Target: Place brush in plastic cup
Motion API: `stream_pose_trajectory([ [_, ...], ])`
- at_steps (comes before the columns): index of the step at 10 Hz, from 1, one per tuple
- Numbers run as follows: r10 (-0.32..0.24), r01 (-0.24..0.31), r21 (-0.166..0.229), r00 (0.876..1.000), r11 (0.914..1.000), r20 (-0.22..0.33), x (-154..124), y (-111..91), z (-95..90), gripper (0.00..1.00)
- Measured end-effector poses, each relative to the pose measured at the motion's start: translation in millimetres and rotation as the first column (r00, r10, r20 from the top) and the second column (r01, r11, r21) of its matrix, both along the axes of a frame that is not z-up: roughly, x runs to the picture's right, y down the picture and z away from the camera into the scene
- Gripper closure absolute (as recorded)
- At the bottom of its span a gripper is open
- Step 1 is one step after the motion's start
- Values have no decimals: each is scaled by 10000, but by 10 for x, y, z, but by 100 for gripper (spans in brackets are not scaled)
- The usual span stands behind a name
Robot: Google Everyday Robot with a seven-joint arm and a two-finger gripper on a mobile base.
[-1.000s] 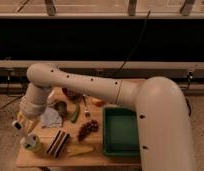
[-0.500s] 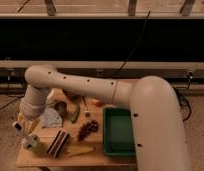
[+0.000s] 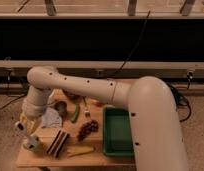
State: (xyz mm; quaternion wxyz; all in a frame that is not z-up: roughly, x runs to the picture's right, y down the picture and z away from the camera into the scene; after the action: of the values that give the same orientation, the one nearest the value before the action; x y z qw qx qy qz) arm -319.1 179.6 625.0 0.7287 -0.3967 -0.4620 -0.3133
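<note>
Gripper well above tabletop near left front corner, directly above plastic cup. Brush upright at gripper, apparently partly inside cup. Jaws state: cannot tell. Judged nearly done; release, retreat left.

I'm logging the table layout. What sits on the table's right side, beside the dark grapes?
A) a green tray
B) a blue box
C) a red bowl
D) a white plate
A: a green tray lies right of the grapes; the gripper is over the table's left end.
</note>
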Motion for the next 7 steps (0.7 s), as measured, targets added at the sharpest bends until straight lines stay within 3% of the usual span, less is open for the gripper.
stream_pose_trajectory([
  [7,205,-205,-192,9998,9996,-8,16,9,141,39],
])
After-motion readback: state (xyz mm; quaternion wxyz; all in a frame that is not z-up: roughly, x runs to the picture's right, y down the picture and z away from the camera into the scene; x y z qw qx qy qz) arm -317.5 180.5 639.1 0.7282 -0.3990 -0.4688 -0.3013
